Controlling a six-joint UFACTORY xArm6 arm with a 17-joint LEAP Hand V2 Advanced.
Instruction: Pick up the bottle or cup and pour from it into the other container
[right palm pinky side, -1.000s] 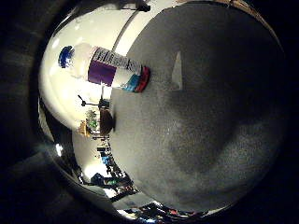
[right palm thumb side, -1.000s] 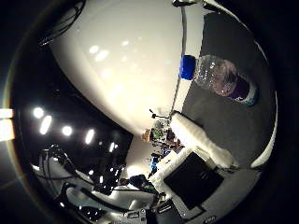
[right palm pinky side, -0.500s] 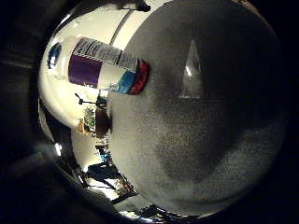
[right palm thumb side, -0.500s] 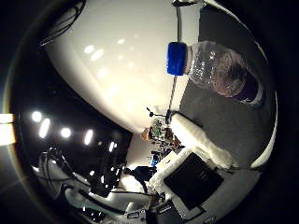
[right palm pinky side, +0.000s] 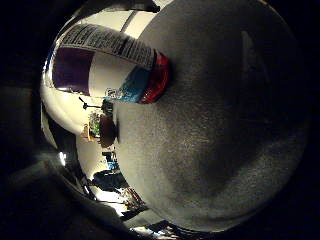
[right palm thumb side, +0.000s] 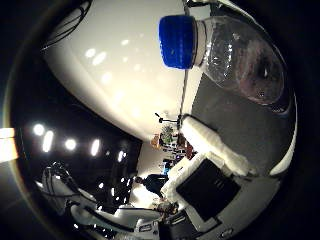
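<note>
A clear plastic bottle stands on the grey table (right palm pinky side: 210, 150). In the little finger side palm view its purple and white label (right palm pinky side: 95, 65) with a red and blue band fills much of the picture, so it is close to the palm. In the thumb side palm view its blue cap (right palm thumb side: 180, 40) and clear upper body (right palm thumb side: 245, 65) show large. A faint clear upright shape, perhaps a cup (right palm pinky side: 250, 78), stands on the table away from the bottle.
A white wall (right palm thumb side: 120, 70) rises behind the table. Beyond the table edge are a white padded roll (right palm thumb side: 215, 150), a dark flat panel (right palm thumb side: 205, 190), a tripod (right palm thumb side: 165, 122) and bright ceiling lights (right palm thumb side: 45, 140).
The bottle has grown much larger in both views over the last second: the palm has come closer to it. The faint clear shape has slid further from the bottle in the picture.
</note>
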